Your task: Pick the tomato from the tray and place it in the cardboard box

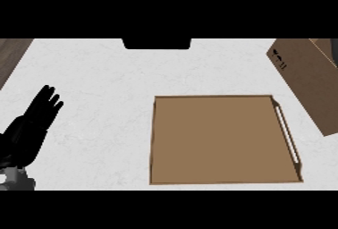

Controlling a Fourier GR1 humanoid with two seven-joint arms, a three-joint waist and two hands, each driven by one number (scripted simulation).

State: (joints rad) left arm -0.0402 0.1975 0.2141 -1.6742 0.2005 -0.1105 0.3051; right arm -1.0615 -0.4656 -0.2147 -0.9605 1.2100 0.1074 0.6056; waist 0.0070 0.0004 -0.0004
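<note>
Tomato unseen: flat brown wooden tray [224,138] at centre lies bare; tan cardboard box [310,80] upper right; left hand [36,120], fingers straight, rests lower left.

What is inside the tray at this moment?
Nothing shows inside the tray: only its bare brown floor, no tomato. The cardboard box interior is out of sight.

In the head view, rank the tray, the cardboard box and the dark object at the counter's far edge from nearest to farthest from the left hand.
From the left hand, open at the view's left:
1. Tray, centre-right, no tomato visible on it.
2. Dark object, top centre.
3. Cardboard box, far right.
</note>
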